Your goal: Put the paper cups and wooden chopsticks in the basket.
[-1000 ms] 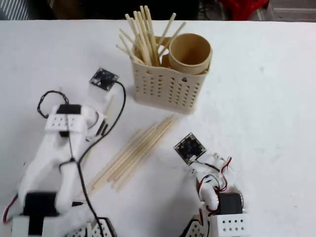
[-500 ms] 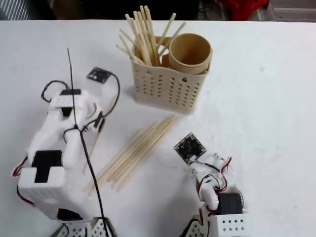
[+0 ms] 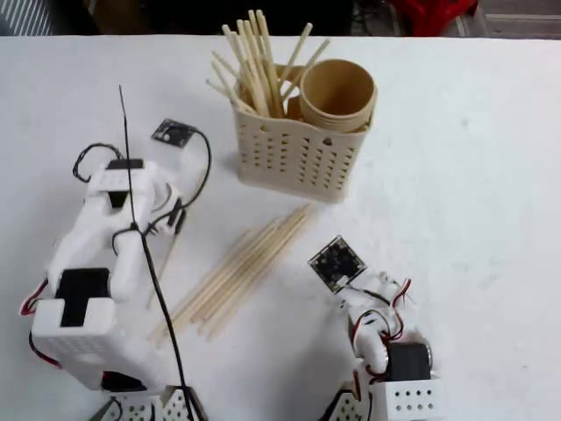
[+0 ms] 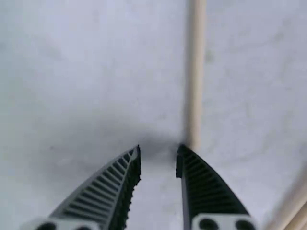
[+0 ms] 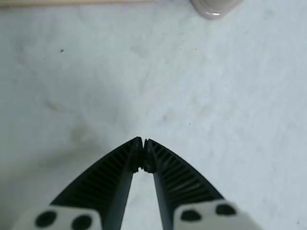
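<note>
Loose chopsticks are lying on the desk near the basket, which is holding cups and more chopsticks. The left tool is hovering spread beside one chopstick; the right tool is sitting pressed together.

White table, dark floor beyond, red object

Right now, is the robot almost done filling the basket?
Partly. Done: the cups and a bunch of chopsticks stand in the basket. In hand: nothing; the left gripper is open, low by one loose chopstick; the right gripper is shut over bare table. To do: the chopsticks lying on the table.
</note>
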Action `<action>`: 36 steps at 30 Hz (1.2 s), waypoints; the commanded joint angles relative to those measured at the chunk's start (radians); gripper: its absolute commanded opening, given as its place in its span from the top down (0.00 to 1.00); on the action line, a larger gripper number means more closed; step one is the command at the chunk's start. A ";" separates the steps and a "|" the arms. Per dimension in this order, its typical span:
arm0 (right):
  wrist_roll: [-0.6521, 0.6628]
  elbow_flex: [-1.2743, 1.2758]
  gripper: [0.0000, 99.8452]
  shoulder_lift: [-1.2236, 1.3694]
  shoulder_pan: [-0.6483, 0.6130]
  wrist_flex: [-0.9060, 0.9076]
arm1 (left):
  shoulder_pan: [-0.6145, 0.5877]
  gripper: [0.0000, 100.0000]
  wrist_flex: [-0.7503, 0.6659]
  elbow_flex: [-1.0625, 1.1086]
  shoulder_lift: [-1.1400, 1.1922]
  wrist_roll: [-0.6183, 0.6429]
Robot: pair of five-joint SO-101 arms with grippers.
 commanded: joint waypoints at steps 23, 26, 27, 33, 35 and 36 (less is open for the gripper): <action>0.011 0.009 0.98 -0.004 -0.007 0.005 | 0.105 0.85 -0.097 0.183 -0.263 0.086; 0.011 0.009 0.98 -0.004 -0.007 0.005 | 0.105 0.85 -0.097 0.172 -0.193 0.092; 0.011 0.009 0.98 -0.004 -0.007 0.005 | 0.105 0.85 -0.094 0.172 -0.166 0.094; 0.011 0.009 0.98 -0.004 -0.007 0.005 | 0.065 0.86 -0.003 0.075 -0.076 0.137; 0.011 0.009 0.98 -0.004 -0.007 0.005 | 0.064 0.86 0.023 0.046 -0.042 0.138; 0.011 0.009 0.98 -0.004 -0.007 0.005 | 0.064 0.86 0.037 0.029 -0.028 0.138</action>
